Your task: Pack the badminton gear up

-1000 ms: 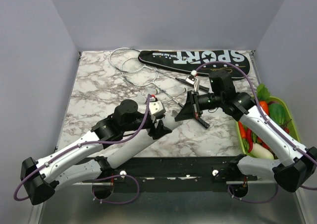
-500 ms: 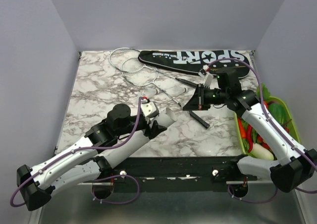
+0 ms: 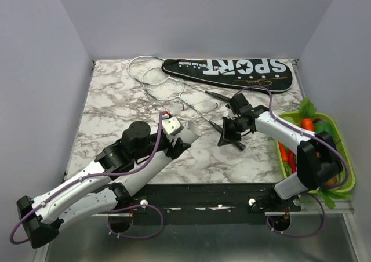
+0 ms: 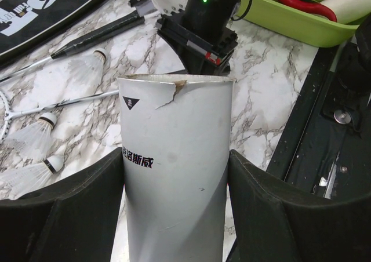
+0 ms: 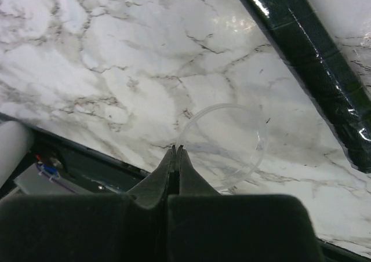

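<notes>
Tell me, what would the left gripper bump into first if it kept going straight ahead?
Most likely the right gripper: the white tube held in the left gripper points straight at it, though depth is unclear.

In the left wrist view the white tube runs off the bottom edge, so its lower end is unseen, while the black bag and the green tray are clipped by the top edge. From the right wrist, the black handle leaves the frame at the top. From above, the right arm covers part of the tray's contents.
</notes>
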